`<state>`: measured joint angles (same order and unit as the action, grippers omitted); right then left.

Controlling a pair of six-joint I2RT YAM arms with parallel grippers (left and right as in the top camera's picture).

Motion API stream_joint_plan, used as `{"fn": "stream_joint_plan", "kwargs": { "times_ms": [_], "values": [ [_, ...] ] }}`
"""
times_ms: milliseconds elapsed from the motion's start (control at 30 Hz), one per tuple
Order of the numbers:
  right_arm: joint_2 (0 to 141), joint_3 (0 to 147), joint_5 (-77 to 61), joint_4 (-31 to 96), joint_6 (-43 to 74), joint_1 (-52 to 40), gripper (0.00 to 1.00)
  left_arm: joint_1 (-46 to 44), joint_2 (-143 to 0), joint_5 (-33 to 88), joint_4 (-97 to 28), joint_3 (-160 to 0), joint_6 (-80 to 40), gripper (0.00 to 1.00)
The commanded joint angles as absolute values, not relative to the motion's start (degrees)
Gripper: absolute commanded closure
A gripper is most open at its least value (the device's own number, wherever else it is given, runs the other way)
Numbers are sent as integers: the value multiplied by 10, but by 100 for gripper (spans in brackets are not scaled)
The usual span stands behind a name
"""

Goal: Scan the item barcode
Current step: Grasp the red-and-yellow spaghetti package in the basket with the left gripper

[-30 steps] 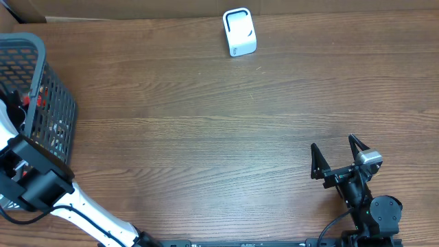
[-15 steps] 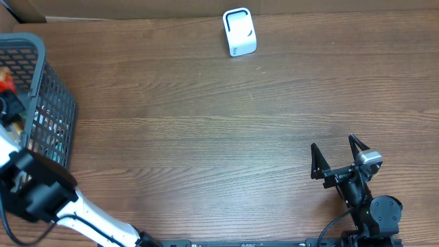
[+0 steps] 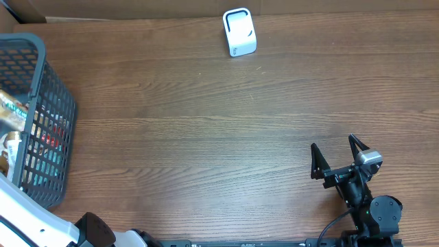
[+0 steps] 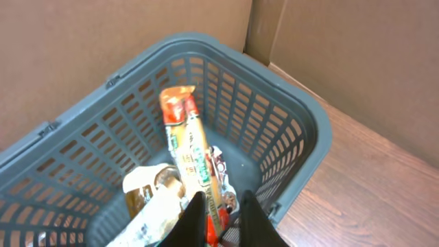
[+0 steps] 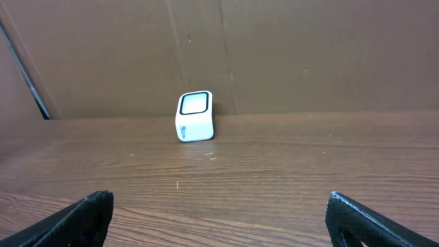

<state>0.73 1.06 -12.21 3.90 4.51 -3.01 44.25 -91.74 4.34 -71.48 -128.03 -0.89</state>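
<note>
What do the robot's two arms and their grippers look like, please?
The right arm is black, with a round joint housing, a silver-grey block near the wrist and a black cable at its base. The right gripper has two black, tapering fingers. The left arm has a white link meeting a black joint; the left gripper has slim black fingers.

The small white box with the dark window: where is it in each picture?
Overhead: the small white plastic box with a dark-rimmed window stands at the top, just right of centre, by the brown cardboard wall.
Left wrist: not in it; this view shows the grey plastic mesh basket.
Right wrist: the box sits left of centre, at the wall's foot.
Shared landmark: that cardboard wall, in all three.
</note>
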Motion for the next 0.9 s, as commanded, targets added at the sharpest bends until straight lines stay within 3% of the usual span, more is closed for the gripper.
{"fn": "stream_joint_plan", "kwargs": {
  "times_ms": [0, 100, 200, 467, 867],
  "values": [
    [3, 5, -123, 35, 47, -29, 0, 438, -939, 49, -724, -1267, -43, 59],
    [3, 5, -123, 35, 47, -29, 0, 439, -984, 43, -724, -1247, -75, 21],
    [3, 5, -123, 35, 47, -29, 0, 439, -1031, 27, -729, -1247, -96, 13],
    [3, 5, -123, 35, 47, -29, 0, 440, -1199, 30, -734, -1247, -185, 10],
    [3, 5, -123, 35, 47, -29, 0, 439, -1288, -36, -637, -1247, -167, 8]
  ]
}}
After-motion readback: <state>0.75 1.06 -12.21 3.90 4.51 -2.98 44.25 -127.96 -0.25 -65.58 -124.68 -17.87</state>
